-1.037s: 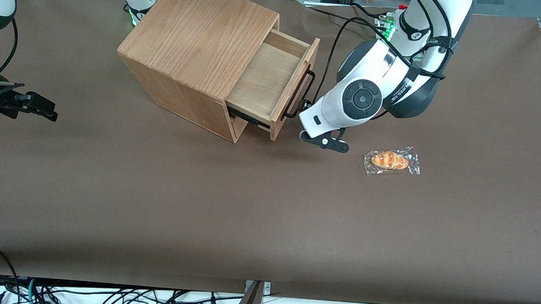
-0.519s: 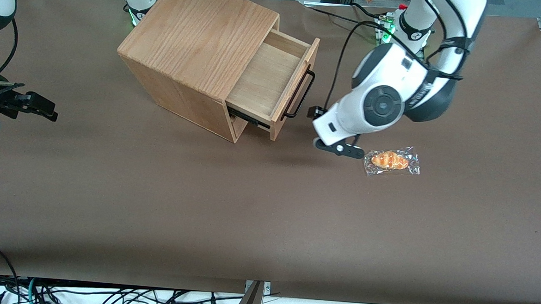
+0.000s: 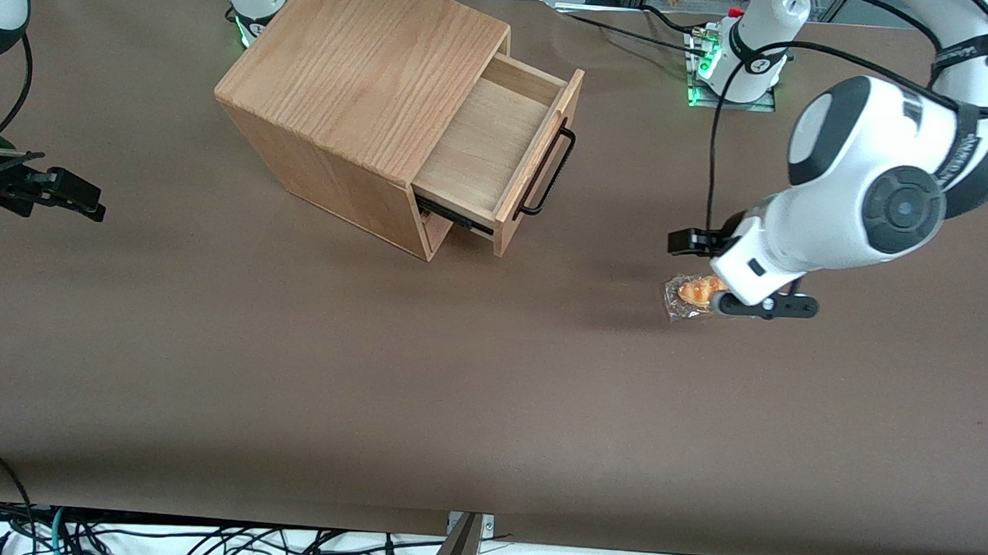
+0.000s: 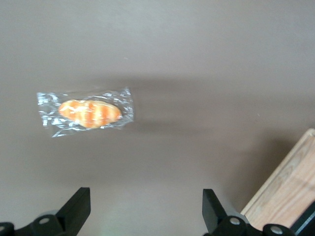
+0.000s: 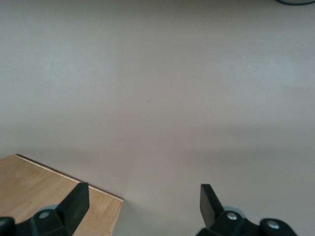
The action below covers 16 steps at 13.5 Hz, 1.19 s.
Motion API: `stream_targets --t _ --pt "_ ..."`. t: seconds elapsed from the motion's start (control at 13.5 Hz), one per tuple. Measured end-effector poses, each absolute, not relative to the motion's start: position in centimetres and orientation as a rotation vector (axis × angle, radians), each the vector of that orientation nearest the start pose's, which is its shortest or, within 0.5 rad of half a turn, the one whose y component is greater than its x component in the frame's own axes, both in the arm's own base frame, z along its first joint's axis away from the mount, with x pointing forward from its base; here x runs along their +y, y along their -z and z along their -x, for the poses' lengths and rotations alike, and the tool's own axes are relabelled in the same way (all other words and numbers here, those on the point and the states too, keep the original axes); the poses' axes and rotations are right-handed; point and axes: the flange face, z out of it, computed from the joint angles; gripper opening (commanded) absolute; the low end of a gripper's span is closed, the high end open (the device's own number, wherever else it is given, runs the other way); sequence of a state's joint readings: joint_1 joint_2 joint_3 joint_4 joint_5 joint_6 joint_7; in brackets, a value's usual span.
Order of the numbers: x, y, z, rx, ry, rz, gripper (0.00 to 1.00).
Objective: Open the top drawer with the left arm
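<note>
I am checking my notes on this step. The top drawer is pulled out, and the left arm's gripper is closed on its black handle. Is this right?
Not quite. The top drawer is pulled out, but the gripper is not on the black handle. In the front view it hangs apart from the cabinet, above the wrapped bread, toward the working arm's end of the table. The left wrist view shows its fingers open, holding nothing.

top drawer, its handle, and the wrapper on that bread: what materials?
Top drawer: looks like light oak-grain wood, matte; grain lines show on its floor and front. Handle: thin black bar, probably painted metal. Bread wrapper: clear crinkled plastic film, with glints along its edges. The left arm holds its claw open above the table near the bread, apart from the drawer.
</note>
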State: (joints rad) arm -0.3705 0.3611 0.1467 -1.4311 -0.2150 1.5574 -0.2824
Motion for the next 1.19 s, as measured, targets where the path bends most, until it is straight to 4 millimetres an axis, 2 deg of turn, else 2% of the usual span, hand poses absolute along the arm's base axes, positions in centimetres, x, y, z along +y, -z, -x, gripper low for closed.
stream_targets --t 0.22,0.44,0.59,0.74,1.04,1.19 --pt "-12.8 -49.7 -63.3 -0.215 -0.336 3.207 1.00" --pt "-6.9 -50.9 -64.1 -0.147 -0.280 3.207 1.00" --pt "-4.1 -51.3 -64.2 -0.121 -0.263 3.203 1.00" --pt "-2.3 -51.5 -64.3 -0.129 -0.252 3.198 1.00" --pt "-0.5 -51.9 -64.5 -0.165 -0.212 3.187 1.00" --pt "0.4 -52.3 -64.9 -0.097 -0.142 3.145 1.00"
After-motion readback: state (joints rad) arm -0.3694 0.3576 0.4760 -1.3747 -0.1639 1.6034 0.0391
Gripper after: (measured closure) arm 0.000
